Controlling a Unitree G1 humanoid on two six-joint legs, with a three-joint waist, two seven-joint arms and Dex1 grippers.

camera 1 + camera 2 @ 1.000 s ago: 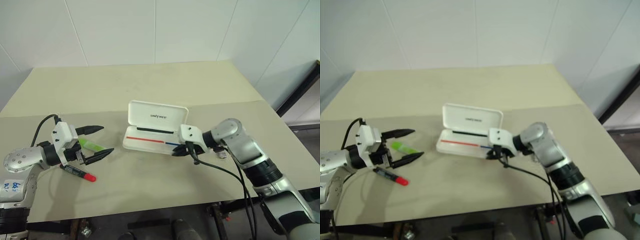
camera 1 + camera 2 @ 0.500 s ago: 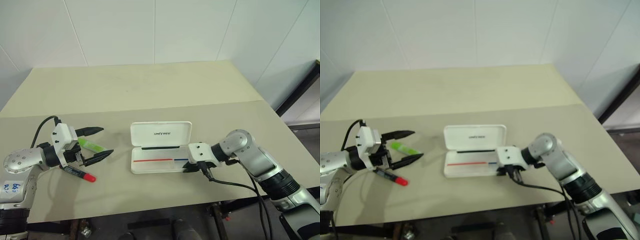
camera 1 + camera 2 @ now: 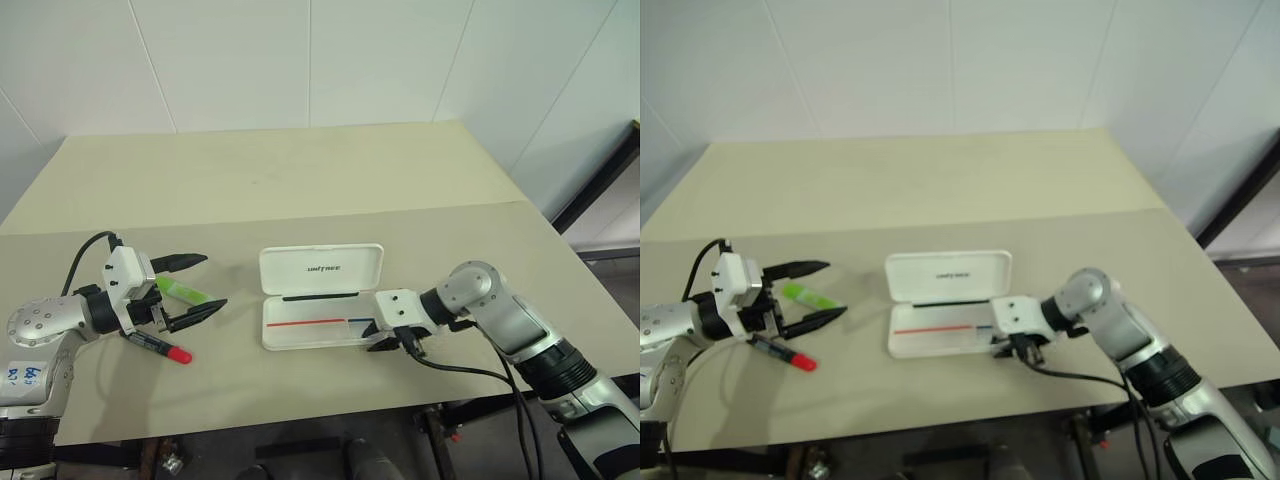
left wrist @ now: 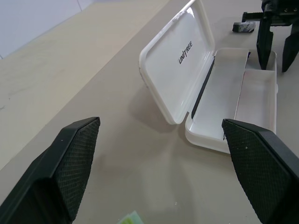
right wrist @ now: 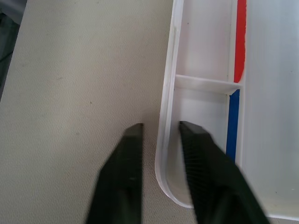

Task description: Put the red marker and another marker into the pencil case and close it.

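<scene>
The pencil case point(image 3: 321, 296) lies open near the front edge of the bench point(image 3: 300, 170), lid tilted back, tray showing its red and blue stripe. Our right hand point(image 5: 161, 161) has its fingers slightly parted astride the tray's front wall near its right corner, one inside and one outside. Our left hand point(image 3: 195, 285) hovers wide open near the bench's left front, above the light green marker point(image 3: 183, 291) and the red marker point(image 3: 158, 346), holding nothing.

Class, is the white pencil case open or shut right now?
Open: the pencil case has its lid standing up behind the striped tray, which holds no markers.
</scene>
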